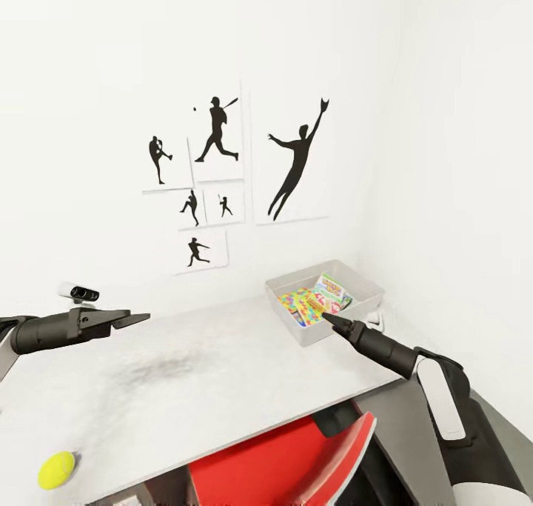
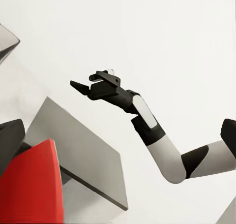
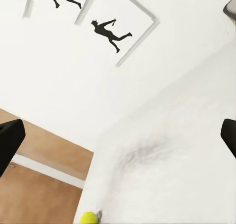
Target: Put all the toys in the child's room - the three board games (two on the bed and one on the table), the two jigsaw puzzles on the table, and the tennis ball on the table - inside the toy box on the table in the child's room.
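No legible text, brand, number or sign is present. The colourful boxes [image 1: 317, 301] inside the toy box [image 1: 368, 296] carry printed lettering too small and blurred to read. The posters [image 1: 222, 171] above the toy box show silhouettes only.

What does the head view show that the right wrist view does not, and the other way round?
Head view alone: the toy box with colourful toys inside, the red chair, and the left claw, holding nothing. Right wrist view alone: the wooden door or panel beside the table. Both: the tennis ball near the edge of the table, and the player posters on the wall.
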Robot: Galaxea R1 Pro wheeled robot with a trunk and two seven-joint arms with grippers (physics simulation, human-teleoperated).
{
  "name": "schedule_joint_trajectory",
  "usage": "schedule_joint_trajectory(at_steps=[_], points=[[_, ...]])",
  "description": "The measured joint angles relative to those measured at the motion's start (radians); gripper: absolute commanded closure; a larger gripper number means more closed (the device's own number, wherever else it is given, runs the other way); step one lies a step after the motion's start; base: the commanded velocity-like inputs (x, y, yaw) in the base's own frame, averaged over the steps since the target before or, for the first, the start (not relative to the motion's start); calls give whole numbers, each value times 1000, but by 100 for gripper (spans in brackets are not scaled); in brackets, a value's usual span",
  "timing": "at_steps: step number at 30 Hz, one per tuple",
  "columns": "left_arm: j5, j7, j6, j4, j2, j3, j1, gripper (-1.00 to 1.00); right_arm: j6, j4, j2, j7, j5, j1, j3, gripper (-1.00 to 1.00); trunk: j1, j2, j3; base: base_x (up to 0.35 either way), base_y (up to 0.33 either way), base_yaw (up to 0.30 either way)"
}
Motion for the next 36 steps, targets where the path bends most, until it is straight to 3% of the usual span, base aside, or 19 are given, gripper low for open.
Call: schedule_joint_trajectory(at_steps=[8, 20, 26, 36], points=[[-1, 0, 0, 0, 1, 0, 0, -100, 0, 1, 2, -41, 1, 0, 7, -100, 0, 0, 0, -182, 174, 244], [-1, 0, 0, 0, 1, 0, 0, -100, 2, 1, 5, -126, -3, 0, 11, -100, 0, 0, 0, -203, 18, 281], [-1, 0, 0, 0, 1, 0, 0, -100, 0, 2, 7, -225, -3, 0, 68, -100, 0, 0, 0, -106, 0, 283], [-2, 0, 0, 1, 0, 0, 0, -100, -2, -1, 14, -312, -5, 0, 92, -100, 0, 0, 0, -6, 0, 135]])
